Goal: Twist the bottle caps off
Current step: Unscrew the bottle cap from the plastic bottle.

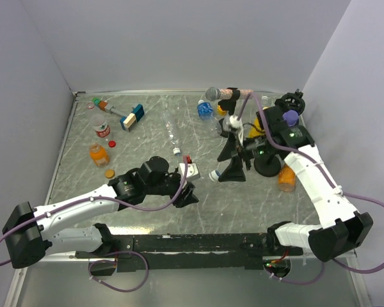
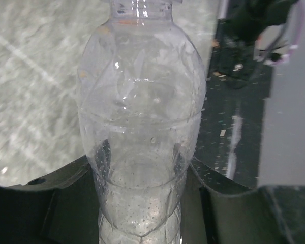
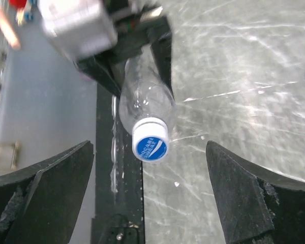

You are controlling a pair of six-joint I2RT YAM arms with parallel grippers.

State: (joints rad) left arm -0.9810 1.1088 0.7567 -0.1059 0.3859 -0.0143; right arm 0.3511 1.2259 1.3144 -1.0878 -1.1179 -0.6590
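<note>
Bottle point(image 2: 142, 91) lies clamped in left claw point(image 2: 141, 168); right claw point(image 3: 151, 198), spread wide, faces its blue-and-white cap point(image 3: 150, 141).

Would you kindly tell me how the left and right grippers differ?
The left gripper is shut on the clear bottle; the right gripper is open, holding nothing. The left gripper clamps the bottle's body; the right gripper faces its blue-topped white cap, clear of it. Both have black jaws.

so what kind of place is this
Probably a robotics lab test cell: a marble-patterned table boxed in by plain grey walls, two robot arms bolted at its near edge, and small bottles scattered as props.
</note>
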